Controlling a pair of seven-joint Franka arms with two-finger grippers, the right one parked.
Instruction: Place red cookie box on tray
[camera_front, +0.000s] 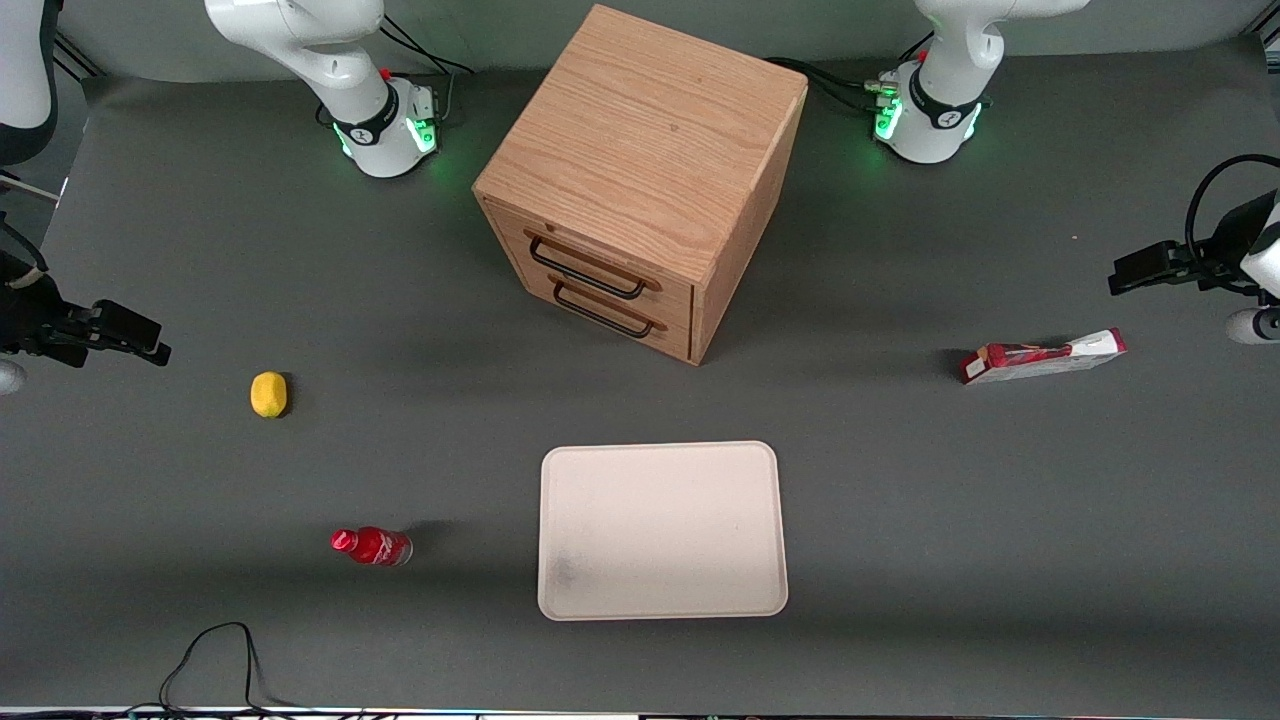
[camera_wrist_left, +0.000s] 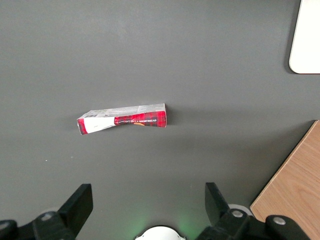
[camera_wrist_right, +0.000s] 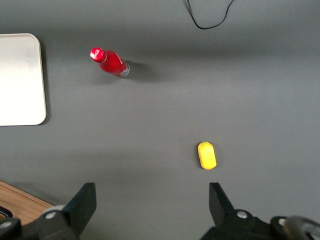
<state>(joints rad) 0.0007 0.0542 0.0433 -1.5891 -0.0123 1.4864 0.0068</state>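
Observation:
The red cookie box (camera_front: 1043, 356) lies flat on the grey table toward the working arm's end, its white end pointing to the table's edge. It also shows in the left wrist view (camera_wrist_left: 122, 119). The cream-white tray (camera_front: 660, 530) lies empty near the front camera, in front of the cabinet; one corner shows in the left wrist view (camera_wrist_left: 306, 40). My left gripper (camera_front: 1135, 272) hangs above the table, a little farther from the front camera than the box and apart from it. Its fingers (camera_wrist_left: 80, 200) stand wide open and empty.
A wooden two-drawer cabinet (camera_front: 640, 180) stands at mid-table, both drawers shut; its edge shows in the left wrist view (camera_wrist_left: 295, 185). A yellow lemon (camera_front: 268, 393) and a small red bottle (camera_front: 372, 546) lie toward the parked arm's end. A black cable (camera_front: 215, 660) loops at the front edge.

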